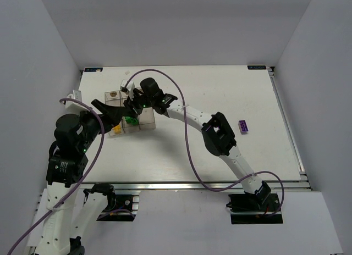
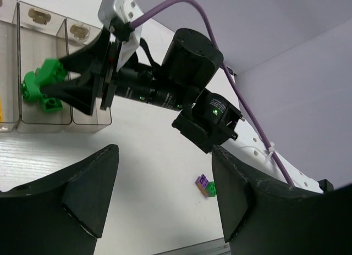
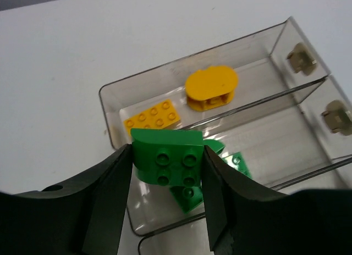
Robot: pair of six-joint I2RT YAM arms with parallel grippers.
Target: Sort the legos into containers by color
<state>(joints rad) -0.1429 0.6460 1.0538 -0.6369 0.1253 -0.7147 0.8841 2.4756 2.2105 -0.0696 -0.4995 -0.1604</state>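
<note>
The right hand (image 3: 168,175) is closed part-way on a green brick (image 3: 168,156), which is pinched by its sides, studs toward the camera, above the tray (image 3: 113,109). The brick hangs beside the left bin (image 3: 258,65), where two yellow bricks (image 3: 212,90) lie, and over the middle bin (image 3: 286,134), where other green bricks (image 3: 237,166) lie. Before release, the brick should be kept fully over the middle bin and lowered within its walls, so that it is not bounced off the divider in among the yellow. The left hand (image 2: 165,175) is held wide open and empty, high above the left part of the tray; contact with the right arm is to be avoided there. A purple brick (image 1: 242,126) lies unsorted on the bench (image 1: 220,84), well to the right.
</note>
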